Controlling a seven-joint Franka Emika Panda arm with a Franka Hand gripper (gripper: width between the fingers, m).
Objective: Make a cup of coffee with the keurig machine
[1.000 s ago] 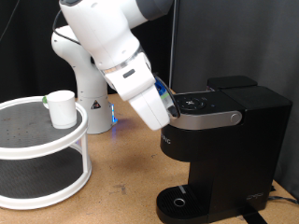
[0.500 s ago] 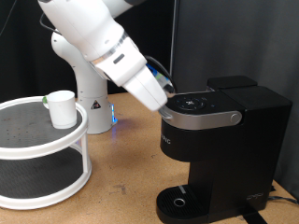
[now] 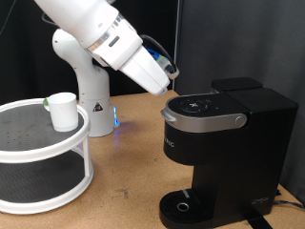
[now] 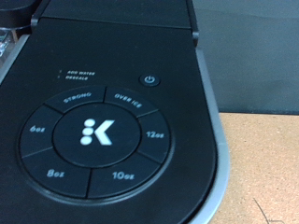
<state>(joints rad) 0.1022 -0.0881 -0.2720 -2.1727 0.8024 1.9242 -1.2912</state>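
Observation:
The black keurig machine stands at the exterior view's right with its grey-silver lid handle down. Its round button panel fills the wrist view, with a white K in the middle. The white arm's gripper hangs just above and to the left of the lid's front, apart from it. Its fingers do not show clearly in either view. The small white cup with a green tab stands on the upper tier of a white round stand at the left. The round drip tray holds nothing.
The arm's white base stands behind the stand, with a blue light beside it. A black cable runs off the machine at the right. The wooden table shows between stand and machine.
The arm has lifted up and to the left, from beside the machine's lid front to a little above it. The cup and the machine have not moved.

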